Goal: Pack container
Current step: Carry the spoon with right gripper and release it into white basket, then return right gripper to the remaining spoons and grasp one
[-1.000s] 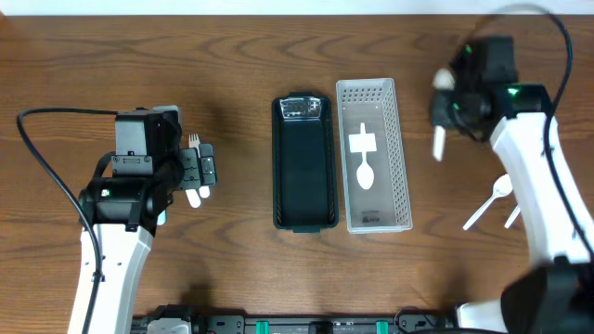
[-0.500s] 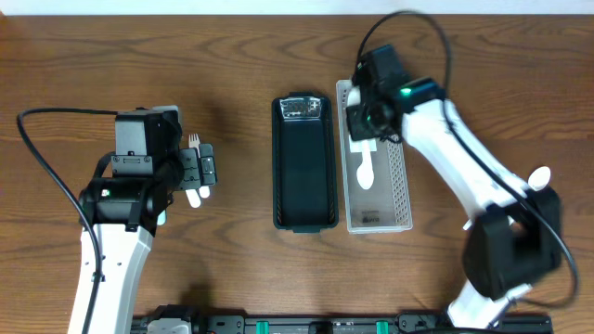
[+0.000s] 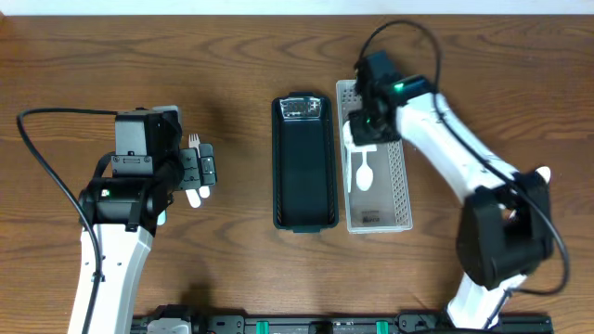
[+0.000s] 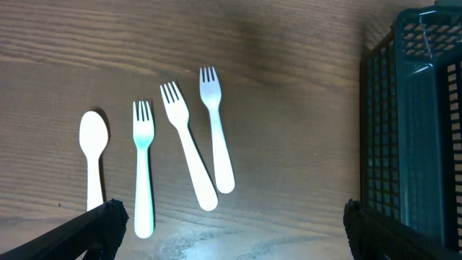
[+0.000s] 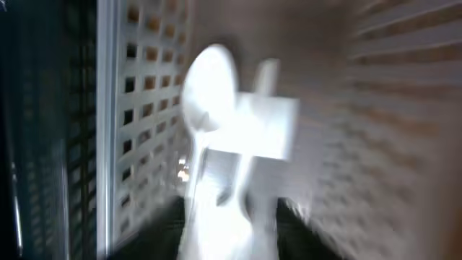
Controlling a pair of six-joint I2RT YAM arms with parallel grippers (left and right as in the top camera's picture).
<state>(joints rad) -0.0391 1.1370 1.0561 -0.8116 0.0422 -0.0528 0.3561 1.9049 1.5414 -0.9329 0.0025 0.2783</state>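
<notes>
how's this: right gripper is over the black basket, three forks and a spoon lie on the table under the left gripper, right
No. The overhead view shows the right gripper over the white basket, not the black basket beside it. The three forks and a spoon do lie on the table under the left gripper.

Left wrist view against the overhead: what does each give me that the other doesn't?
Only the left wrist view: a white spoon and three white forks lying whole, side by side on the wood.
Only the overhead: the white basket with two spoons in it, and the right hand over one end of it. From above, the left hand covers most of the loose cutlery.
Both: the wooden table, the black container and the left hand, its fingers open.
</notes>
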